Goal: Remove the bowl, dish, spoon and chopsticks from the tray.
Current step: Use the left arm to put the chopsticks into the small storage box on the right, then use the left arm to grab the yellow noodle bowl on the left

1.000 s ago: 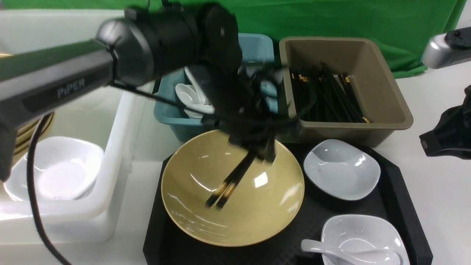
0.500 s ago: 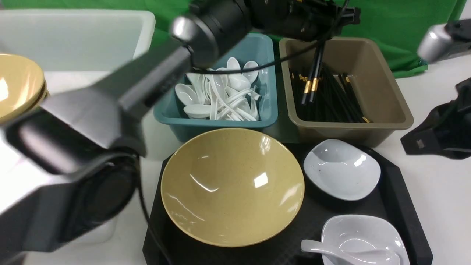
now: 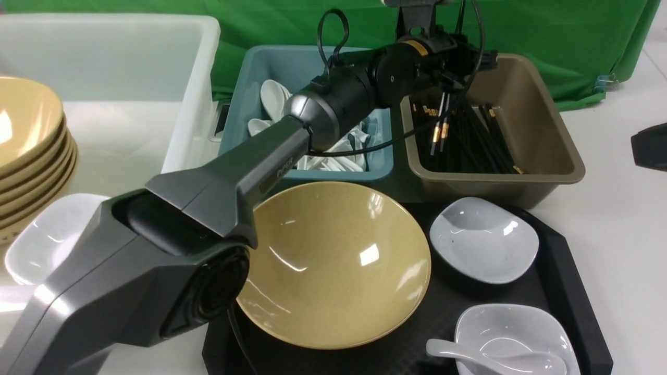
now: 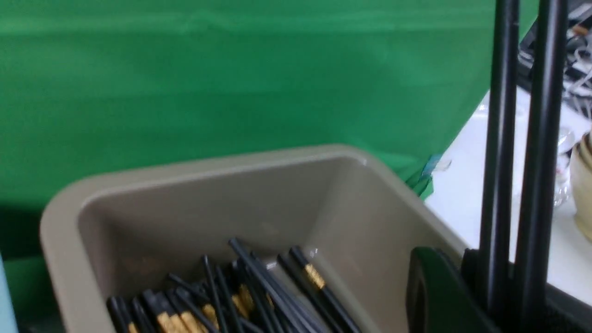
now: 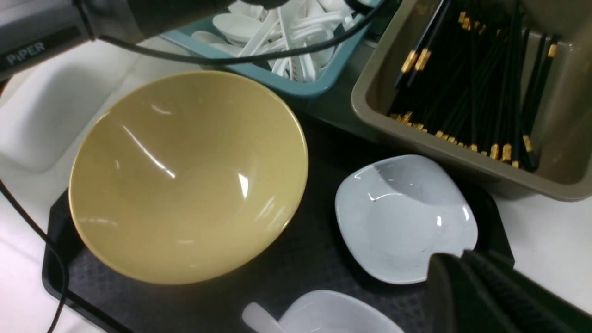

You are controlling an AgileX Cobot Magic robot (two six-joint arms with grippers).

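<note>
"Presumably, left fingers (image 4: 439,291) clamp slim black, gold-banded chopsticks (image 3: 445,117) upright for neat stowing?"
"Yes, at the rectangular brown plastic tub (image 3: 500,178) (chopsticks inside); right fingers (image 5: 455,291) wait together."

Staged tabletop in a robotics lab or similar test setup.
Marked "PiPER" on the robot arm (image 3: 271,172); backed by a green cloth screen (image 3: 563,52); crowded with cables and electronics (image 4: 576,55) beyond, behind sorting tubs of spoons and chopsticks.
</note>
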